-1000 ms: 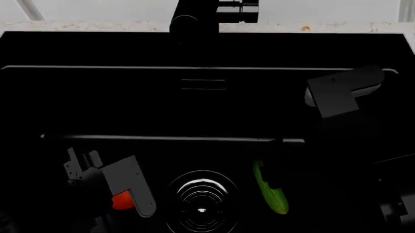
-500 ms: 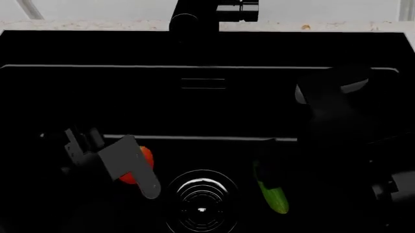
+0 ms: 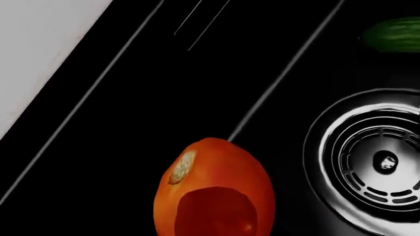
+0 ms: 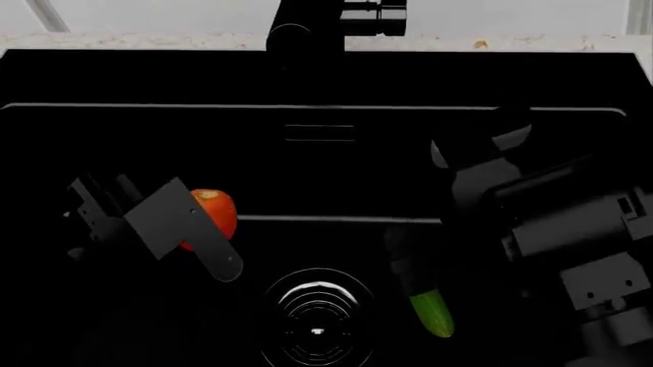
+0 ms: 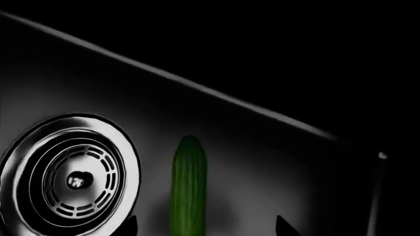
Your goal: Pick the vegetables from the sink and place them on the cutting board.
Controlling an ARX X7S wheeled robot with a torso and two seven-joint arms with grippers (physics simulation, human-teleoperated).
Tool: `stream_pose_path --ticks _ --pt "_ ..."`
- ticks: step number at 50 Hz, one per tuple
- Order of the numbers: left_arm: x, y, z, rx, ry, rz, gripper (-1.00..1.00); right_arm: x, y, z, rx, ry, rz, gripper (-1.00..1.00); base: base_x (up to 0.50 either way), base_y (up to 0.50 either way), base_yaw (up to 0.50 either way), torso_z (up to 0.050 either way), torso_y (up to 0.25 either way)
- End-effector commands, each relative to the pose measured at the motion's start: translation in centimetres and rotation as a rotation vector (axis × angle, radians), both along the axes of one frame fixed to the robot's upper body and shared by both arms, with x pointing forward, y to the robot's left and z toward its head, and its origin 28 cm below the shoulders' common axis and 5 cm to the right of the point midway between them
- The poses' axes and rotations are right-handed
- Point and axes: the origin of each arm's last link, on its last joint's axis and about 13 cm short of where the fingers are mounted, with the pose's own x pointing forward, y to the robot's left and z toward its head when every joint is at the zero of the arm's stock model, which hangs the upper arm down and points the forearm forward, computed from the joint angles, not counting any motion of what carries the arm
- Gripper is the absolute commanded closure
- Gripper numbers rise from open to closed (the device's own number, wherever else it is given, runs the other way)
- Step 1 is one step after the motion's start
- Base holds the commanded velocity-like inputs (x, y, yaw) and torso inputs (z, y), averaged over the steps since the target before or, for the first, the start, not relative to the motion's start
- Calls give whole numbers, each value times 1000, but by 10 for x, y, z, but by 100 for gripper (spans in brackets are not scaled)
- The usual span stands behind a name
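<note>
The red-orange tomato [image 4: 214, 214] is held in my left gripper [image 4: 202, 229], which is shut on it and holds it above the floor of the black sink [image 4: 306, 107]. In the left wrist view the tomato [image 3: 213, 189] fills the space between the jaws, pale stem spot showing. The dark green cucumber [image 4: 432, 310] lies on the sink floor right of the drain. My right gripper [image 4: 405, 256] hangs open over its far end. In the right wrist view the cucumber [image 5: 189, 191] lies between the open fingertips [image 5: 128, 227] of my right gripper [image 5: 205, 228], untouched. The cutting board is out of view.
The chrome ringed drain [image 4: 316, 313] sits in the sink floor between the two arms. The black faucet [image 4: 332, 23] stands at the sink's back edge, on a pale countertop [image 4: 153, 23]. The sink's walls enclose both grippers.
My left gripper has risen and moved toward the sink's back with the tomato in it. My right arm has swung left and down, so its open fingers now cover the cucumber's far end.
</note>
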Motion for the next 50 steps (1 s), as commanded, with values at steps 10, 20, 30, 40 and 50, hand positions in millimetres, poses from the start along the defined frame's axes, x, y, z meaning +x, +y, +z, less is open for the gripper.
stream_pose_path --ticks 10,20,30,40,50 --pt "-18 -37 0 -321 5 -86 100 18 14 -29 -3 85 49 -100 27 0 -15 -27 -30" --pt "-23 -39 0 -322 2 -99 100 19 16 -43 8 91 59 -100 31 4 -15 -29 -32" --pt "-27 -38 1 -320 -4 -94 100 18 16 -57 19 100 54 -100 34 7 -14 -31 -34" --pt "-23 -38 -2 -313 -4 -100 100 13 16 -77 38 127 51 -100 36 10 -14 -33 -35" --pt "-23 -38 -6 -310 2 -94 100 10 13 -87 44 146 41 -100 34 11 -13 -32 -34"
